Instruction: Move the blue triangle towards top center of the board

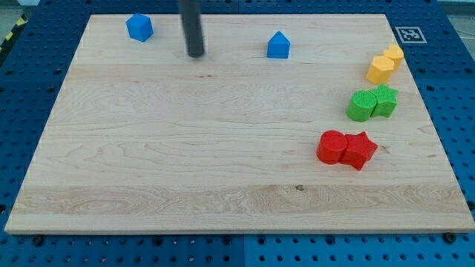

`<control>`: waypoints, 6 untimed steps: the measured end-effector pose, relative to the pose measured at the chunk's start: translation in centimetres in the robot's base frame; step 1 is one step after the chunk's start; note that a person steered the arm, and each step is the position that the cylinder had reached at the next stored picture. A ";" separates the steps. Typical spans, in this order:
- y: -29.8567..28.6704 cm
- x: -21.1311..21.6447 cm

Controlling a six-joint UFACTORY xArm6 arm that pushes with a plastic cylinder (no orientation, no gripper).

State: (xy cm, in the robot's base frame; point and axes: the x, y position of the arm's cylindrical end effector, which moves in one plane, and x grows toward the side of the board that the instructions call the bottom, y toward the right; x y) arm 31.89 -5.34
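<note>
We view the table [223,148] from its lower edge. Our arm carries no hand, so nothing is apart, together or clamped; it ends in a dark rod whose tip [195,55] rests near the view's top, left of centre. Two blue blocks flank it. The one at the view's right, a house-like shape with a peaked top, we take to be the blue triangle [278,45]; it sits near the top edge, slightly right of centre. The other blue block [139,27] lies at the top left and looks more faceted. We judge that the tip stands well apart from both, between them, because no push is yet under way.

The triangle's peak points toward the view's top; its long axis runs roughly top to bottom.

At the view's right, paired yellow blocks [384,64], green blocks [372,103] and red blocks [346,149] stand clear of any likely path.
</note>
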 end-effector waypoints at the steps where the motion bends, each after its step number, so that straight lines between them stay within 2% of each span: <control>1: 7.6 1.8; 2: 13.5 0.6; 3: 13.4 -3.2; 4: 9.4 -5.6; 5: 9.6 -5.0; 6: 15.4 -5.0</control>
